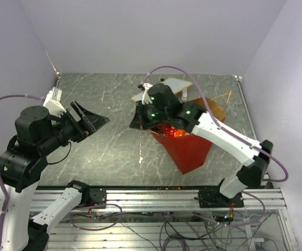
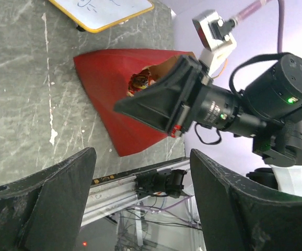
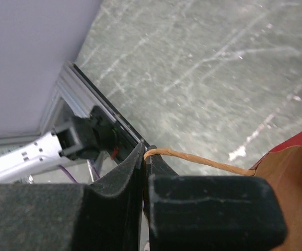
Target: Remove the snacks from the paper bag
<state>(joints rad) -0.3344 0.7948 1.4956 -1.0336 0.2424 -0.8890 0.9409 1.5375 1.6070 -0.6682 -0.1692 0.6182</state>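
Note:
The red paper bag [image 1: 188,149] stands upright, right of the table's middle, its brown inside [image 3: 292,193] open at the top. Crinkly snack packets [image 2: 139,82] show inside its mouth, and a red-orange glimpse of them shows in the top view [image 1: 171,129]. My right gripper [image 3: 146,151] is shut on the bag's tan string handle [image 3: 203,159] and holds it up above the mouth; from above, the gripper [image 1: 140,119] hangs left of the bag. My left gripper [image 1: 94,121] is open and empty, raised over the table's left half, apart from the bag.
A flat white board with a tan edge [image 1: 167,88] lies behind the bag; it also shows in the left wrist view [image 2: 104,13]. The aluminium rail [image 1: 156,197] runs along the near edge. Walls close in the back and both sides.

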